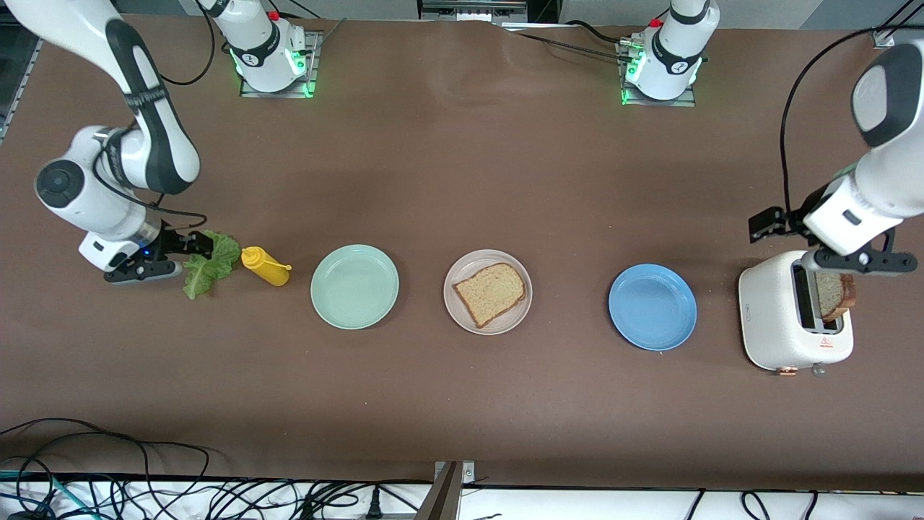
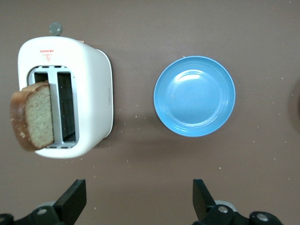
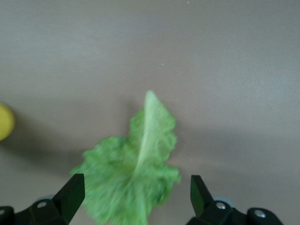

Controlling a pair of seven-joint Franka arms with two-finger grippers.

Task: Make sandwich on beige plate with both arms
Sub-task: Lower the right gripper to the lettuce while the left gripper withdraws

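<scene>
So far one bread slice lies on the beige plate. Over the lettuce by the mustard bottle, the right gripper hangs spread wide. Wide too, the left gripper hangs by the toaster, whose second slice pokes up. Next, I'd guess: lettuce needs gripping.

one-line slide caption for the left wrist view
Open left hand above toaster holding bread slice, beside blue plate.

bread slice on beige plate, second slice in toaster
</scene>
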